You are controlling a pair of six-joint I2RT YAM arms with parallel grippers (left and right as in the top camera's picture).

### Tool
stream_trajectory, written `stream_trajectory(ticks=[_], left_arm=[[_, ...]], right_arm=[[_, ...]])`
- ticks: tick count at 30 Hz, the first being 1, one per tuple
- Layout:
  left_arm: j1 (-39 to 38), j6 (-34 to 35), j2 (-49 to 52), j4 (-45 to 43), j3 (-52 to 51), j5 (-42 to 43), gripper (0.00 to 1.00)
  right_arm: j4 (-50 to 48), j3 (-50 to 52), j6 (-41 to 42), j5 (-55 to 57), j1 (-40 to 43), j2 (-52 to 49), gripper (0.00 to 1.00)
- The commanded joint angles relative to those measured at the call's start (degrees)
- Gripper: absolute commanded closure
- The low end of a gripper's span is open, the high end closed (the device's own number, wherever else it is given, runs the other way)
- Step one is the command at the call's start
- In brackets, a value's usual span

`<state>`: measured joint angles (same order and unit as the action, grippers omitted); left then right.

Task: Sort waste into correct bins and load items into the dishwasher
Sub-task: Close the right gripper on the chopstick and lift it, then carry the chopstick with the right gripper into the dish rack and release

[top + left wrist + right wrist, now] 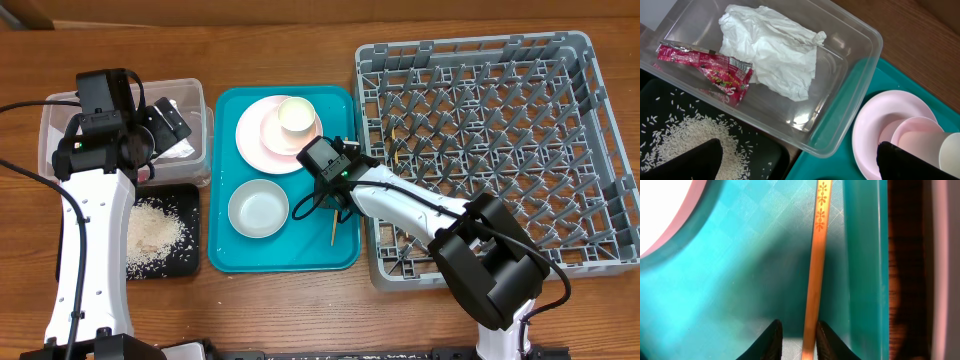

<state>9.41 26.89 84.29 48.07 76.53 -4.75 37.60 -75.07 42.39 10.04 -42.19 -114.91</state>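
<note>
My left gripper (797,152) is open and empty, hovering over the near corner of the clear tub (860,90). The tub holds the crumpled white napkin (775,50) and the red sauce packet (710,67). Rice grains (685,137) lie in the black tray (765,155). My right gripper (799,330) is mostly shut, low over the teal tray (740,280). Its fingers straddle a wooden chopstick (816,270) that lies flat and touches the right finger. Pink plates (262,135) carry the cream cup (298,117). The grey bowl (258,208) sits nearer. The grey dish rack (480,150) is at right.
The teal tray's raised right rim (865,270) runs just beside the chopstick, with a strip of wooden table between it and the rack. In the overhead view the left arm covers much of the tub (195,100), and the black tray (190,262) lies in front of it.
</note>
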Motion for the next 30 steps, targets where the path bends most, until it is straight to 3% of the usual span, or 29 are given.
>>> stream_trajectory(ticks=[1, 9, 15, 22, 30], left_arm=[[-0.1, 0.5, -0.2, -0.1, 1.2, -0.1, 0.00], [-0.1, 0.5, -0.2, -0.1, 1.2, -0.1, 0.00], [0.0, 0.5, -0.2, -0.1, 1.2, -0.1, 0.00], [-0.1, 0.6, -0.2, -0.1, 1.2, -0.1, 0.00], [-0.1, 0.5, -0.2, -0.1, 1.2, -0.1, 0.00]], right_arm=[[0.4, -1.0, 1.2, 1.0, 0.8, -0.5, 0.76], [-0.2, 0.0, 1.2, 1.1, 0.7, -0.5, 0.79], [0.0, 0.0, 1.1, 2.2, 0.7, -0.5, 0.91], [0.2, 0.0, 1.1, 2.8, 0.7, -0.5, 0.96], [1.2, -1.3, 0.9, 2.7, 0.8, 0.0, 0.96]])
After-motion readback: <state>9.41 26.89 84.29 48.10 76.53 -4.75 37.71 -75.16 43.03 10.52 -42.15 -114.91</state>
